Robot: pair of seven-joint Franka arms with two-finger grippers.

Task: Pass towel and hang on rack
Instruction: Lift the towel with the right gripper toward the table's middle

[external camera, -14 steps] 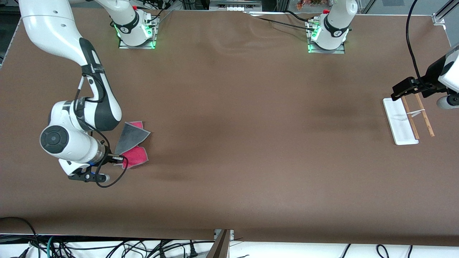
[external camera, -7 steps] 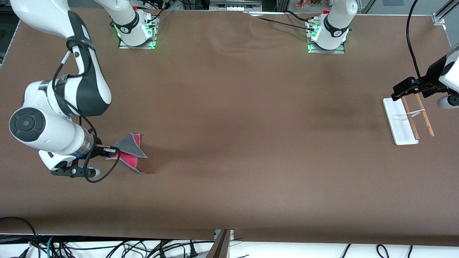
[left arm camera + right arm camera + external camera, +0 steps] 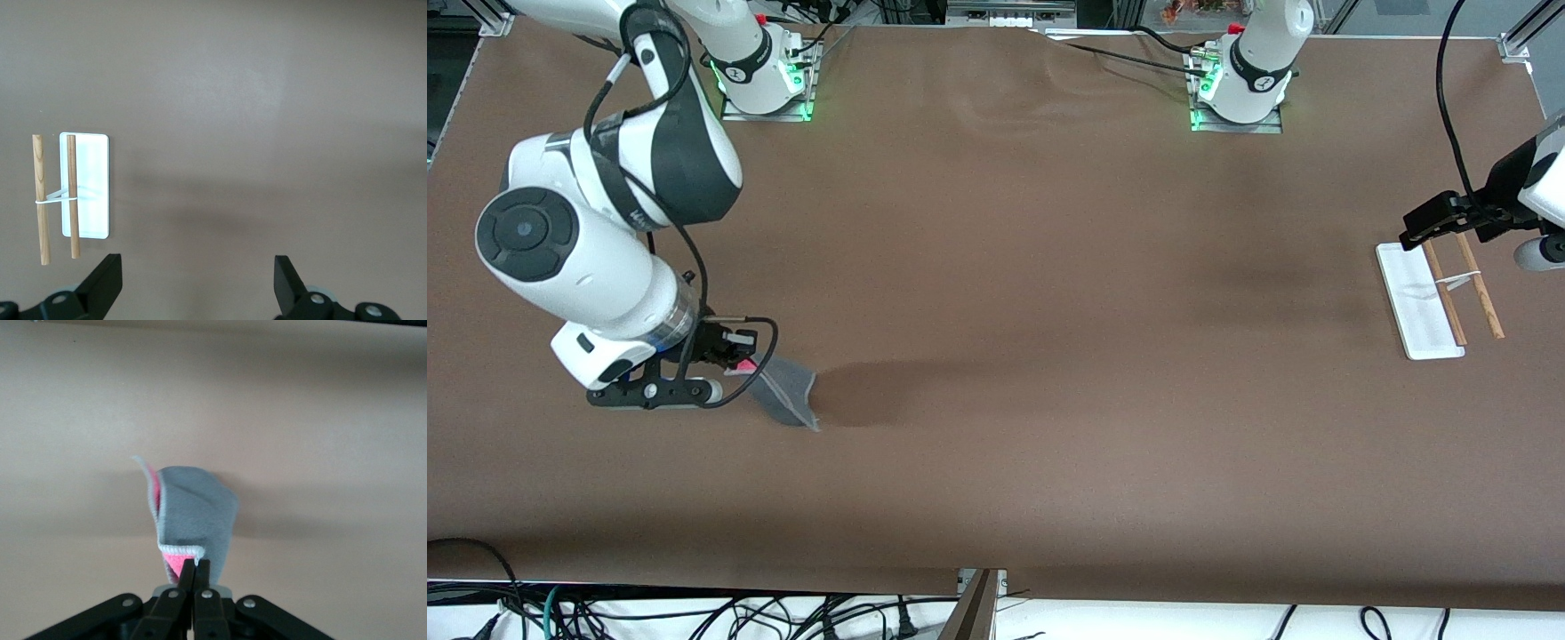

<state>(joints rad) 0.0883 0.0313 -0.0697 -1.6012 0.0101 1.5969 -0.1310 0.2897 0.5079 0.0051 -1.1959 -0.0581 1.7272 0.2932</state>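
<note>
Grey-and-pink cloth, one item: the towel [image 3: 787,396], pinched at one pale-edged corner by the right gripper [image 3: 734,360], whose fingers are pressed shut on the fabric with no gap showing in the right wrist view. The cloth hangs from that corner in a loose fold, grey face outward, a sliver of pink at the seam; its lower end appears clear of the table [image 3: 1014,293], or at most brushing it, with its shadow cast on the brown cover alongside. Location: over the right arm's end of the table. Rack [image 3: 1436,302], one item: white flat base with two light-brown rods and a white crosspiece, set at the left arm's end of the table, well apart from the towel. It carries nothing. Left gripper [image 3: 197,290]: jaws spread wide, holding nothing, hovering just beside and above the rack; this arm waits. Step in hand, as judged: the pick-up is made and the carry toward the middle of the table is at its start; neither the pass nor the hanging is done yet. Next move, as judged: the right arm needs to bring the hanging cloth toward mid-table and present a free edge, while the left arm leaves the rack to meet it. The left jaws must close on a part of the cloth clear of the right fingers before those let go. Risk: a soft fold that swings or bunches may offer a poor edge to take.
</note>
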